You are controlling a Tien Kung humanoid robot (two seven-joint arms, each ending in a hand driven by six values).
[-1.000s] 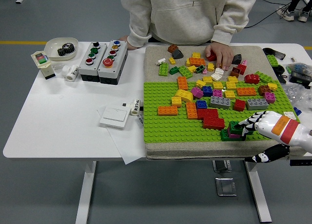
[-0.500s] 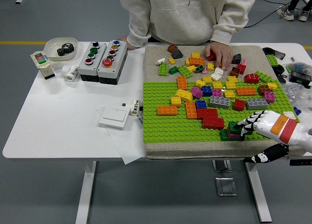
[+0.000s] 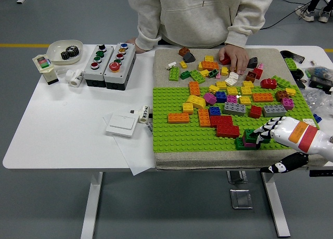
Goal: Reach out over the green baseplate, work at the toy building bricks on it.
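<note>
The green baseplate (image 3: 177,132) lies on a beige mat, with many loose and stuck bricks on its far half. My right hand (image 3: 258,136) comes in from the lower right. Its fingers are stretched out and rest on a dark green brick (image 3: 251,134), which sits on a small dark green and magenta stack (image 3: 244,142) at the plate's near right edge. The thumb (image 3: 277,167) hangs apart, below the table edge. A red brick block (image 3: 225,126) stands just left of the stack. The left hand is out of view.
A person stands at the far side, one hand (image 3: 235,57) resting on bricks on the mat's far part. Two button boxes (image 3: 109,64), a bowl with a gear (image 3: 66,51) and a white switch (image 3: 123,125) lie to the left. Clutter (image 3: 317,80) sits at the right edge.
My right hand has shifted only slightly at the green brick stack. The person's hand stays in place.
</note>
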